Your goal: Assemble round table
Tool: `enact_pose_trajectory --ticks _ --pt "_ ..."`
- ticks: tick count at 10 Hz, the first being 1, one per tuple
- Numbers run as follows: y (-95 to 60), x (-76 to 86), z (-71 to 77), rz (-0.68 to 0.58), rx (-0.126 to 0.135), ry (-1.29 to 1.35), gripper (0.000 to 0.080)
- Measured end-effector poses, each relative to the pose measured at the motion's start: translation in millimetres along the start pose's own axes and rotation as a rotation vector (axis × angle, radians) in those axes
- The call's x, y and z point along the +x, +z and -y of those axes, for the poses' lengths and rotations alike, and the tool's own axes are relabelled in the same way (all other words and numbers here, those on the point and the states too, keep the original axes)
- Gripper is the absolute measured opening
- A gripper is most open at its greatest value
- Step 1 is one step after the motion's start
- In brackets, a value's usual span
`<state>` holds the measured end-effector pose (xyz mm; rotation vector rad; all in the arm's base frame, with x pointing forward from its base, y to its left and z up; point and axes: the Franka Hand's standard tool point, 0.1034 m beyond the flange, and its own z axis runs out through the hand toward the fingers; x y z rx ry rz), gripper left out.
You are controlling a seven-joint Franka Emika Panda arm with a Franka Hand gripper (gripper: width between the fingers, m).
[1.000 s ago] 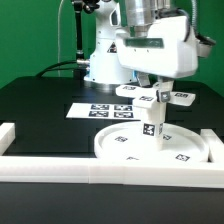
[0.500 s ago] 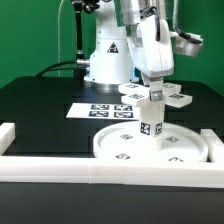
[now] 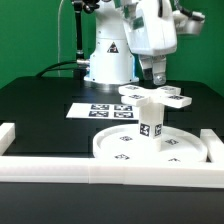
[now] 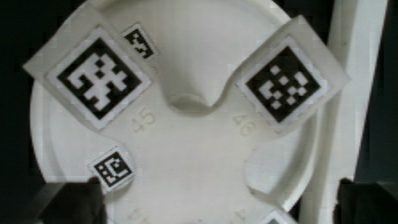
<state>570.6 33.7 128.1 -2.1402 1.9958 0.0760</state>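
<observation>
The large round disc (image 3: pixel 175 150) lies flat by the front rail. The short cylinder leg (image 3: pixel 152 125) stands upright on its middle. The cross-shaped foot piece (image 3: pixel 152 96) sits on top of the leg. My gripper (image 3: pixel 156 74) hangs open and empty just above the foot piece, apart from it. In the wrist view the foot piece (image 4: pixel 205 100) fills the picture with two large tags on its arms. The disc (image 4: pixel 116 168) lies beneath it. The gripper (image 4: pixel 210 205) shows its dark fingers (image 4: pixel 68 200) wide apart at either edge.
The marker board (image 3: pixel 92 110) lies flat behind the disc. White border rails run along the front (image 3: pixel 60 165) and stand at the exterior view's left (image 3: pixel 8 135) and right (image 3: pixel 216 140). The robot base (image 3: pixel 108 60) stands at the back.
The gripper has let go of the leg and foot stack and risen up. The stack stays upright on the disc.
</observation>
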Motion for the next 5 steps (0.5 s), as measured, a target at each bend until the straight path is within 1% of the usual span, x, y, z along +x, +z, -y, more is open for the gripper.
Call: enact_pose_trajectory --ticks 5 --pt "1.6 -1.5 -0.5 0.0 -0.003 -0.015 0.0649"
